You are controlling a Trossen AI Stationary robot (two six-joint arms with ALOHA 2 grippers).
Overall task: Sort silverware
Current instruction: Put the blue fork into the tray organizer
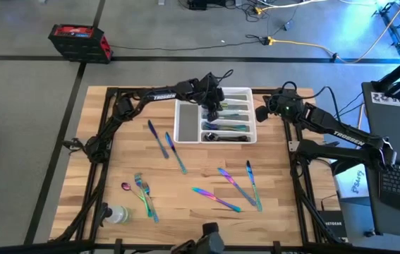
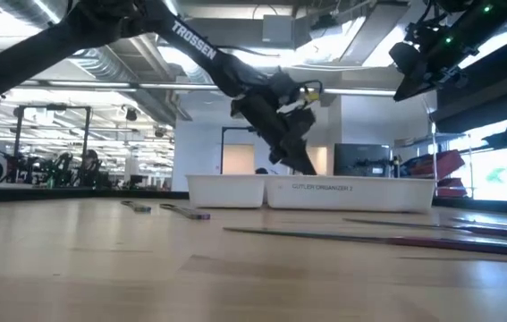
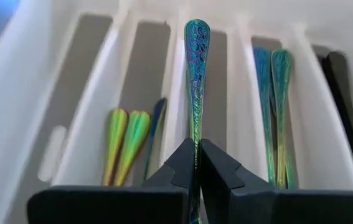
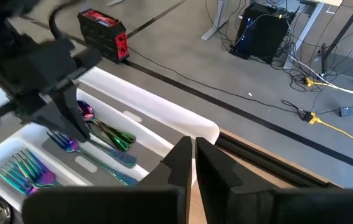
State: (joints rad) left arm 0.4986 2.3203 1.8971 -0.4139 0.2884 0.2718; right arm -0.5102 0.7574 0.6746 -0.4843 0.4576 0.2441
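My left gripper (image 1: 214,111) reaches over the white compartmented tray (image 1: 188,125) at the table's far middle, shut on one piece of iridescent silverware (image 3: 197,74). Its ornate handle end sticks out past the fingertips, above the tray's dividers. More silverware (image 3: 126,140) lies in the tray's narrow compartments. Loose pieces lie flat on the wood: two knives (image 1: 164,144) near the tray, a fork and spoon (image 1: 137,188) at the near left, and several (image 1: 235,185) at the near right. My right gripper (image 1: 262,111) waits shut beside the tray's right end, touching nothing. My left gripper pinches the silverware piece's handle (image 3: 195,142) between its two fingers. The piece lies along the fingers, its handle end pointing forward past them. The fingers slant down from the table's far left. The gripper hides the other end, and the piece hangs over the tray's compartments.
A clear plastic bottle (image 1: 116,214) lies at the near left corner. The tray's big left compartment (image 1: 185,121) holds nothing. A dark piece (image 3: 344,106) lies in the tray's outermost slot. Bare wood shows between the tray and the loose pieces.
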